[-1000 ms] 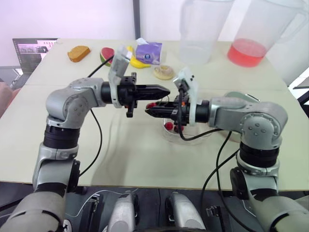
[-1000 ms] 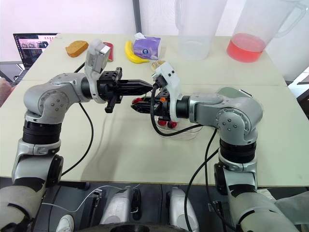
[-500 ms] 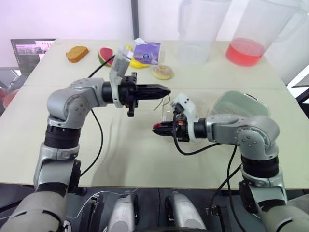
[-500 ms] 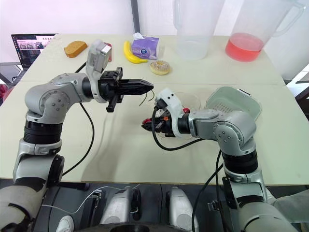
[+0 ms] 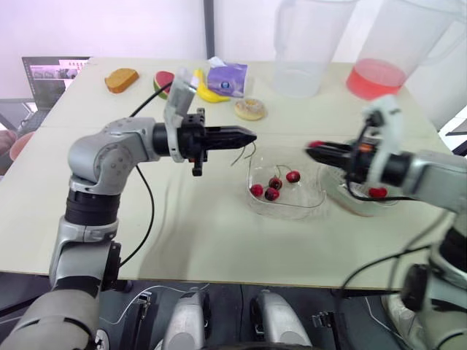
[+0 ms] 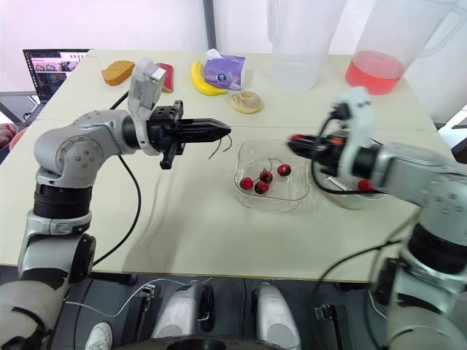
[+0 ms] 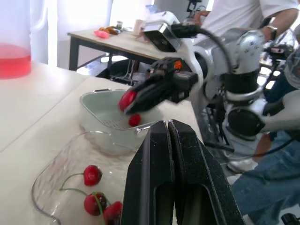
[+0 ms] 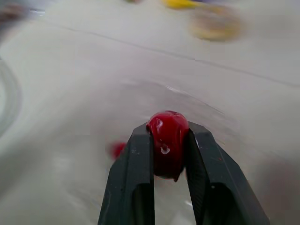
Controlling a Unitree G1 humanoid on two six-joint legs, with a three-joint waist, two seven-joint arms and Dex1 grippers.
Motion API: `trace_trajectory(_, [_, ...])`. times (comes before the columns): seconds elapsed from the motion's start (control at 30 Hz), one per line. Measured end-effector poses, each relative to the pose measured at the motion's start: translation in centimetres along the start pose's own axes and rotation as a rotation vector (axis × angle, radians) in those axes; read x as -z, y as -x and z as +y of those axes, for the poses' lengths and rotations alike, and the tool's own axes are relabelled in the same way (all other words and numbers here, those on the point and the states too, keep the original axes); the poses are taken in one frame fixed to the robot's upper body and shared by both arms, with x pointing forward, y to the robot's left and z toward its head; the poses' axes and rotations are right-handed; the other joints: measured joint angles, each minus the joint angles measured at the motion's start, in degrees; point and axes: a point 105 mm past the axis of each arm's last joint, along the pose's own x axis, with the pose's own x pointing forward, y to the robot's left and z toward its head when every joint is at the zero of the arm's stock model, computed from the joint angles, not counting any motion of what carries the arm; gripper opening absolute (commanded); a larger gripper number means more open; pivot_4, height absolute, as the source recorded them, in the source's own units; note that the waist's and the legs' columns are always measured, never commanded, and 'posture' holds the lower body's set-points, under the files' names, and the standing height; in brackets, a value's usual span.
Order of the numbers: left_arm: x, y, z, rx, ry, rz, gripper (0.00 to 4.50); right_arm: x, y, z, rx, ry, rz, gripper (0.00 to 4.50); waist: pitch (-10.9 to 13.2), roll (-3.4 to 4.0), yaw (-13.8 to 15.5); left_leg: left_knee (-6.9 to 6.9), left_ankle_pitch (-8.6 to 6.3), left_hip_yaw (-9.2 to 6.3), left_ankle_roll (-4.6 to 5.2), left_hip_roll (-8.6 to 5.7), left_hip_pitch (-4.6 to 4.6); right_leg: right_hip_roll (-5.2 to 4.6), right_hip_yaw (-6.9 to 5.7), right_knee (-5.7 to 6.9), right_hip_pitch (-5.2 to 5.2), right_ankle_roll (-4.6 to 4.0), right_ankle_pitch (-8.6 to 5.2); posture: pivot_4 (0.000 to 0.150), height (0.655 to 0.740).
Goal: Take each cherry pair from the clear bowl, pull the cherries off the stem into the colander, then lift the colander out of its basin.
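The clear bowl (image 5: 310,205) sits mid-table with several stemmed cherries (image 5: 271,191) inside. My left gripper (image 5: 252,136) hovers to its left, shut on a thin bare cherry stem (image 5: 245,152) that dangles from the tips. My right gripper (image 5: 314,146) is over the bowl's right edge, shut on a red cherry (image 8: 167,140). In the left wrist view that cherry is held just above the pale green colander (image 7: 99,107). One loose cherry (image 5: 377,192) shows in the colander.
At the back stand a clear pitcher (image 5: 306,44) and a pitcher of red liquid (image 5: 398,51). Banana (image 6: 201,79), tissue pack (image 6: 223,71) and donut (image 6: 248,100) lie just left of them, bread (image 6: 117,71) and a laptop (image 6: 47,64) far left. A person stands beyond the table in the left wrist view.
My right gripper pulled away from the left gripper, dipped over the bowl, then swung right toward the colander with a cherry. The left gripper stayed put with the stem.
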Motion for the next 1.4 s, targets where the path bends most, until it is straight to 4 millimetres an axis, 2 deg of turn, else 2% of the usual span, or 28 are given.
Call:
trace_trajectory(0.07, [0.2, 0.1, 0.0, -0.007, 0.004, 0.001, 0.0, 1.5, 1.3, -3.0, 0.16, -0.02, 0.055, 0.45, 0.0, 0.0, -0.2, 0.0, 0.0, 0.0, 0.0, 0.01, 0.02, 0.03, 0.02, -0.01, 0.02, 0.0, 0.0, 0.15, 0.74])
trace_trajectory(0.13, [0.2, 0.0, -0.2, -0.001, 0.002, 0.0, 0.0, 2.9, 2.0, -4.7, 0.247, -0.034, 0.097, 0.45, 0.0, 0.01, -0.6, 0.0, 0.0, 0.03, -0.01, 0.06, 0.07, 0.1, 0.07, 0.0, 0.03, 0.01, 0.0, 0.15, 0.74])
trace_trajectory(0.2, [0.2, 0.0, -0.2, 0.003, 0.004, -0.003, 0.0, 4.0, 2.2, -5.6, 0.287, -0.049, 0.12, 0.45, 0.0, 0.07, -0.7, 0.0, 0.01, 0.04, -0.02, 0.08, 0.09, 0.14, 0.1, 0.04, 0.01, 0.01, 0.0, 0.15, 0.74])
trace_trajectory(0.6, [0.3, 0.0, -0.2, 0.0, 0.005, -0.003, 0.0, 5.3, 0.6, -6.0, 0.291, -0.019, 0.121, 0.45, 0.0, 0.07, -0.1, 0.02, 0.01, 0.02, -0.02, -0.01, 0.07, 0.14, 0.06, 0.01, 0.06, 0.05, -0.02, 0.15, 0.74])
trace_trajectory(0.67, [0.3, 0.0, -0.2, 0.0, 0.005, -0.003, 0.0, 5.5, 0.4, -6.0, 0.287, -0.019, 0.129, 1.42, 0.0, 0.07, -0.1, 0.01, 0.01, 0.01, -0.02, -0.01, 0.07, 0.14, 0.06, 0.01, 0.06, 0.05, -0.02, 0.15, 0.74])
trace_trajectory(0.73, [0.3, 0.0, -0.2, 0.001, 0.005, -0.003, 0.0, 5.5, 0.2, -6.0, 0.283, -0.018, 0.129, 2.2, 0.0, 0.07, -0.1, 0.01, 0.01, 0.01, -0.02, 0.0, 0.07, 0.15, 0.06, 0.01, 0.06, 0.05, -0.02, 0.15, 0.74])
trace_trajectory(0.87, [0.3, 0.0, -0.2, 0.001, 0.005, -0.003, 0.0, 5.0, 0.2, -5.9, 0.274, -0.01, 0.108, 4.2, 0.0, 0.07, -0.1, 0.02, 0.01, 0.01, -0.02, 0.0, 0.07, 0.15, 0.06, 0.01, 0.06, 0.05, -0.02, 0.15, 0.74])
trace_trajectory(0.9, [0.3, 0.0, -0.2, 0.001, 0.005, -0.003, 0.0, 4.7, 0.2, -5.9, 0.273, -0.008, 0.096, 4.47, 0.0, 0.08, -0.1, 0.01, 0.01, 0.01, -0.02, 0.0, 0.07, 0.14, 0.06, 0.01, 0.06, 0.05, -0.02, 0.15, 0.74])
trace_trajectory(1.07, [0.3, 0.1, -0.2, -0.002, 0.003, -0.001, 0.0, 2.2, 1.2, -5.9, 0.27, -0.007, -0.019, 4.47, 0.0, 0.08, -0.1, 0.01, 0.01, 0.01, -0.02, 0.0, 0.07, 0.14, 0.05, 0.01, 0.06, 0.05, -0.02, 0.15, 0.74])
trace_trajectory(1.2, [0.4, 0.2, -0.1, -0.008, 0.005, 0.001, 0.0, 0.1, 2.5, -4.5, 0.168, 0.007, -0.164, 4.47, 0.0, 0.08, 0.0, 0.01, 0.01, -0.01, -0.02, 0.0, 0.07, 0.14, 0.04, 0.0, 0.08, 0.05, -0.02, 0.15, 0.74])
trace_trajectory(1.3, [0.8, 0.6, 0.1, -0.029, 0.013, 0.008, 0.0, -0.5, 3.2, -0.7, -0.053, 0.078, -0.254, 4.47, 0.0, 0.08, -0.1, 0.0, 0.01, -0.06, -0.01, 0.01, 0.08, 0.17, 0.01, -0.02, 0.12, 0.06, -0.02, 0.15, 0.74])
trace_trajectory(1.4, [1.6, 1.2, 0.5, -0.076, 0.031, 0.025, 0.0, 0.1, 3.9, 3.2, -0.26, 0.162, -0.264, 4.47, 0.0, 0.08, -0.2, 0.0, -0.01, -0.07, 0.01, 0.02, 0.25, 0.13, -0.01, -0.08, 0.33, 0.06, -0.02, 0.15, 0.74])
